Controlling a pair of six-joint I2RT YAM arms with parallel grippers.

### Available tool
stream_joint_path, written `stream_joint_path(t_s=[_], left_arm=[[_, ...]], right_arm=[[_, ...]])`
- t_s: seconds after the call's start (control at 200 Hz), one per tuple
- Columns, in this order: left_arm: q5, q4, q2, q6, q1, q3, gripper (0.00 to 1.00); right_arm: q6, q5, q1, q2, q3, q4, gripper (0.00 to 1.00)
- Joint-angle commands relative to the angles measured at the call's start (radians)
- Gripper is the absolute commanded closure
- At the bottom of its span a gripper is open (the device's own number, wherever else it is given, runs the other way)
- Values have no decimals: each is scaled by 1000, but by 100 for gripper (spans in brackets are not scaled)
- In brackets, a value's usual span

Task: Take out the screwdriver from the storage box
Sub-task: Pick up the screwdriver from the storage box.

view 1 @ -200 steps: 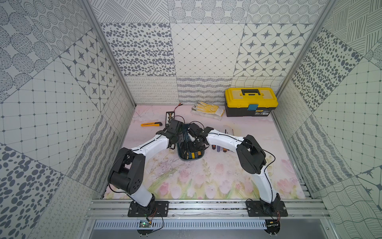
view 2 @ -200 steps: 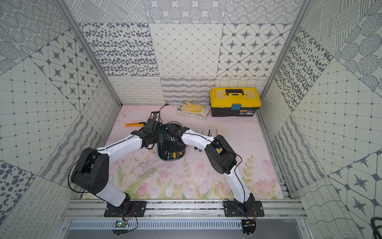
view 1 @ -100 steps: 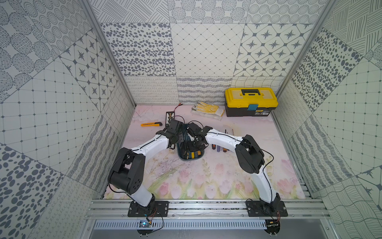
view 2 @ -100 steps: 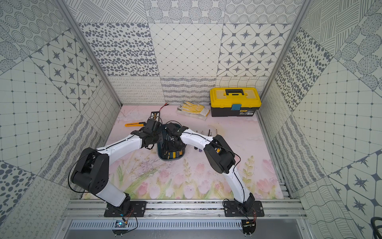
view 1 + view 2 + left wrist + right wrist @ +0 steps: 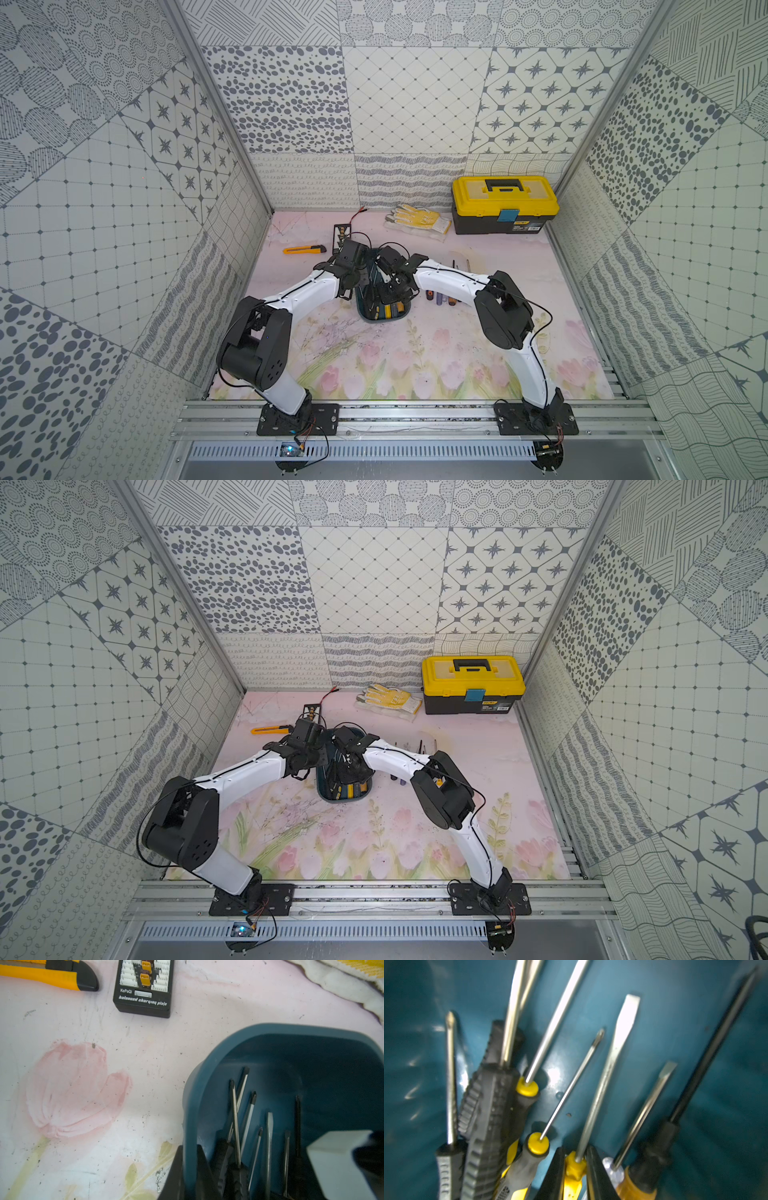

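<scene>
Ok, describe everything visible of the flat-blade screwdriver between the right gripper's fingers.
The flat-blade screwdriver has a long bare steel shaft widening into a flat tip, and a yellow handle of which only the collar end shows. It lies in the teal storage box among other screwdrivers. The right gripper is shut on its yellow collar, one finger on each side.

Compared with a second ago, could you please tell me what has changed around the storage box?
The right arm shifted only slightly; the right gripper now clasps a yellow-handled screwdriver inside the storage box. The left gripper stays clamped on the box rim; nothing else moved.
</scene>
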Motion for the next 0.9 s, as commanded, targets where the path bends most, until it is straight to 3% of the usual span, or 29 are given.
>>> stream_joint_path(t_s=[0.0,0.51,0.896], left_arm=[[-13,76,-24,-7,3,-9,100],[-19,76,-10,-4,4,-5,100],[-21,74,-20,-7,4,-15,100]], right_arm=[[-21,26,2,-71,-9,67,100],[-63,101,-39,-217,-76,119,100],[-157,152,-246,-420,-230,88,100]])
